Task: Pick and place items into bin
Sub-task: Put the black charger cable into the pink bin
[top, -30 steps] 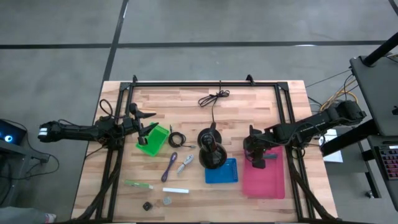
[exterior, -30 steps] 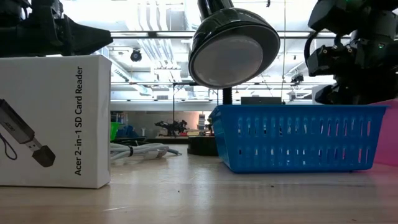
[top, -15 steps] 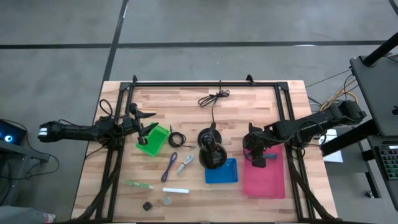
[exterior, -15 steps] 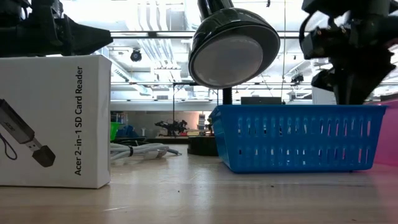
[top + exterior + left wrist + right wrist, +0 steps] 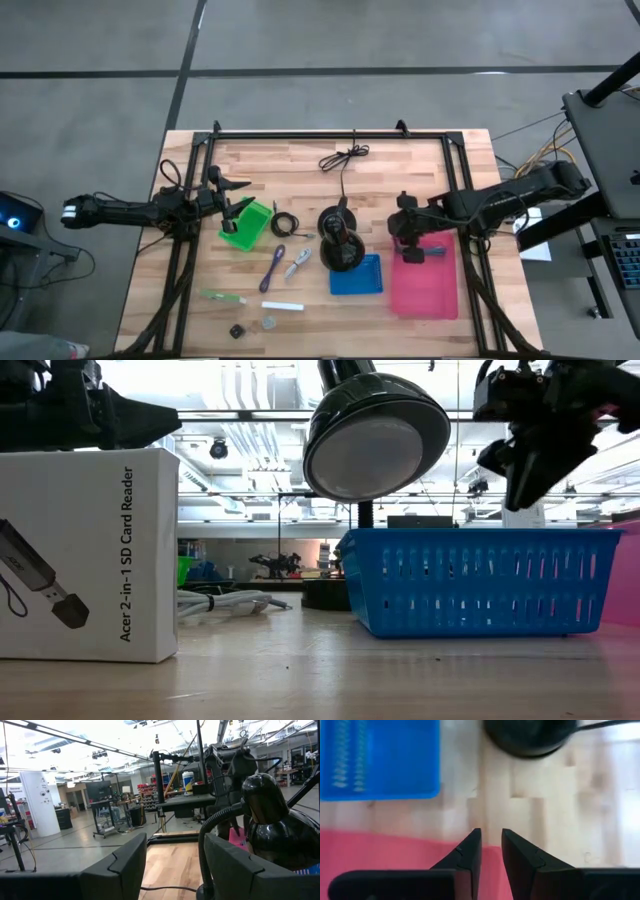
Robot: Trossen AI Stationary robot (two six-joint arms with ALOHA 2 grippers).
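My right gripper (image 5: 408, 238) hangs over the far left corner of the pink bin (image 5: 430, 285). Its fingers point steeply down and stand slightly apart (image 5: 491, 840) with nothing between them. My left gripper (image 5: 236, 204) waits open (image 5: 175, 865) at the table's left, beside the green bin (image 5: 246, 225). On the wood lie a purple tool (image 5: 273, 267), a black cable coil (image 5: 288, 224), a green stick (image 5: 222, 297), a white stick (image 5: 282, 306), a tiny black cube and a small round grey thing. A small bluish thing (image 5: 414, 256) lies in the pink bin.
A blue basket (image 5: 357, 274) stands left of the pink bin. The black stand (image 5: 340, 242) rises just behind it, and its round head (image 5: 375, 435) is at my right gripper's height. A long black cord (image 5: 345, 157) lies at the far edge. A white carton (image 5: 85, 555) stands nearby.
My right gripper has risen from just above the pink bin and drifted slightly toward the table's far edge. In the low view it now stands well above the blue basket's rim.
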